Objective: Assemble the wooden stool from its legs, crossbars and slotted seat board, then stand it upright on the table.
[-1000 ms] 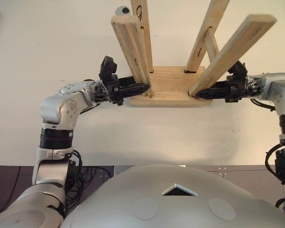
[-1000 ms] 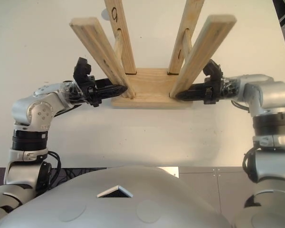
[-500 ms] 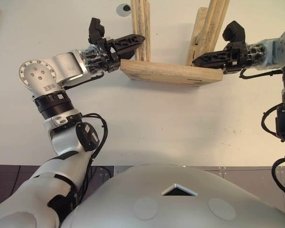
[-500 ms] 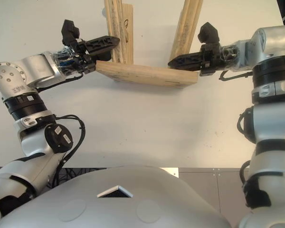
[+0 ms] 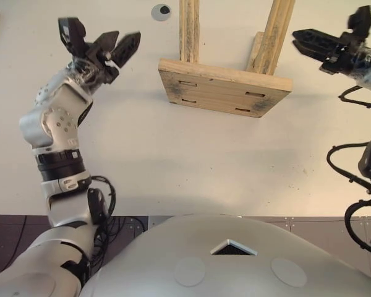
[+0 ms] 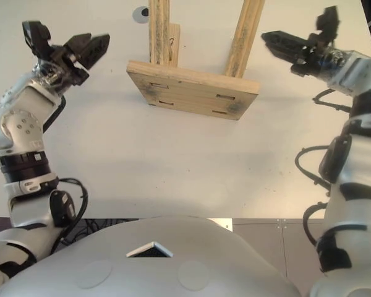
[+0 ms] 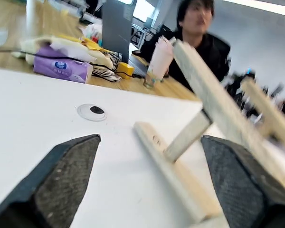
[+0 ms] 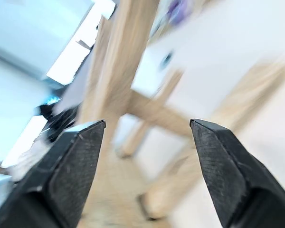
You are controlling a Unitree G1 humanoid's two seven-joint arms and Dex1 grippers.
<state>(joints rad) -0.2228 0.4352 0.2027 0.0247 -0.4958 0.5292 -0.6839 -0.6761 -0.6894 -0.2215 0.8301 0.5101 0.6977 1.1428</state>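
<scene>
Wooden stool (image 5: 225, 88), fully joined, sits on the white table (image 5: 173, 167) but appears to lie tipped on its side, not on its feet. The slotted seat board (image 6: 191, 91) faces back toward the robot, and its legs (image 5: 189, 28) point away across the tabletop. A crossbar (image 7: 187, 135) links a leg lying low to one above it. The left gripper (image 5: 125, 42) hangs with fingers spread wide, off the seat's left end and clear of the wood. The right gripper (image 8: 147, 122) is likewise spread, well apart on the right. A small grey disc (image 5: 161, 10) lies near the leg tips. Assembly looks finished; only the standing-up seems left. That likely calls for both grippers to close on the seat's ends and swing the legs down.
</scene>
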